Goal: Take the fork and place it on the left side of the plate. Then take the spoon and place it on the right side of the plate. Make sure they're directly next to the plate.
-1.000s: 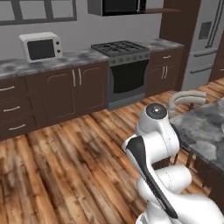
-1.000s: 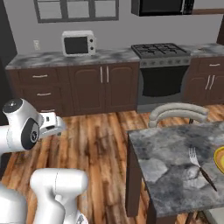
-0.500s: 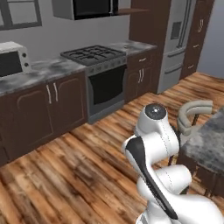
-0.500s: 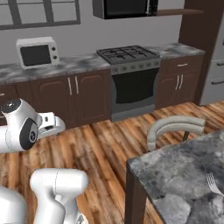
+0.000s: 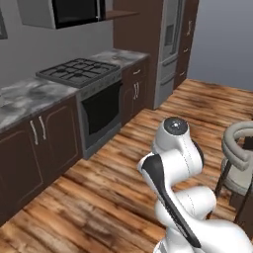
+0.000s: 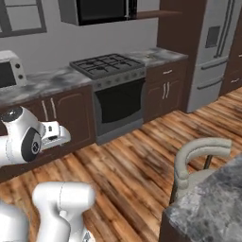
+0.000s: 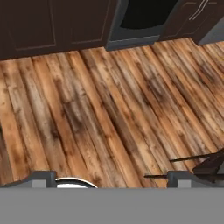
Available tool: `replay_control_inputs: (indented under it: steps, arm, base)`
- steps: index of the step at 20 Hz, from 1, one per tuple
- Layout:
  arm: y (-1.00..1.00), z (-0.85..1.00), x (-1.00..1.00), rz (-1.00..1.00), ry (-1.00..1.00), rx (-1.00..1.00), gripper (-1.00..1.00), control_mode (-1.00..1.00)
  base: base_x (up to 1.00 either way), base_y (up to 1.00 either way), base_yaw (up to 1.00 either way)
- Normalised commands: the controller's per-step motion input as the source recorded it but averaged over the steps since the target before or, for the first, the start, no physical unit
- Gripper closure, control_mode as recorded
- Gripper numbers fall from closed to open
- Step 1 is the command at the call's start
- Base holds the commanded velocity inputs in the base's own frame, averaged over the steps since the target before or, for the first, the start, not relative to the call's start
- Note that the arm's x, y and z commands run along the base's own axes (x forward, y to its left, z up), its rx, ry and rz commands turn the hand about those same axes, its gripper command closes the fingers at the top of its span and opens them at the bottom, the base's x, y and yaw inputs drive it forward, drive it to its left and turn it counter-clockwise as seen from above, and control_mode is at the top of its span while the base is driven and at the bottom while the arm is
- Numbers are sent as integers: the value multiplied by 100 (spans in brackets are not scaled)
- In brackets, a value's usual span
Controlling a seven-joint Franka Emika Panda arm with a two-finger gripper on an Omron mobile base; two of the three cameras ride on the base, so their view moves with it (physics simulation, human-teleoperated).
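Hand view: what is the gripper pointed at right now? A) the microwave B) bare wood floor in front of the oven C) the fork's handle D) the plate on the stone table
B. The gripper has its jaws wide apart with nothing between them, and past them lie wood floor planks running up to the oven and dark cabinets.
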Motion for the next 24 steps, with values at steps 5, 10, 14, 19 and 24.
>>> replay_control_inputs:
  steps: [5, 10, 14, 19, 24]
  arm:
    - [0, 0, 0, 0, 0, 0, -100, 100]
    - [0, 0, 0, 0, 0, 0, -100, 100]
    - [0, 0, 0, 0, 0, 0, -100, 100]
    - [0, 0, 0, 0, 0, 0, -100, 100]
    - [0, 0, 0, 0, 0, 0, -100, 100]
  base:
    - [85, 32, -40]
    - [68, 31, -44]
    - [63, 27, -42]
    - [96, 22, -34]
    - [100, 5, -23]
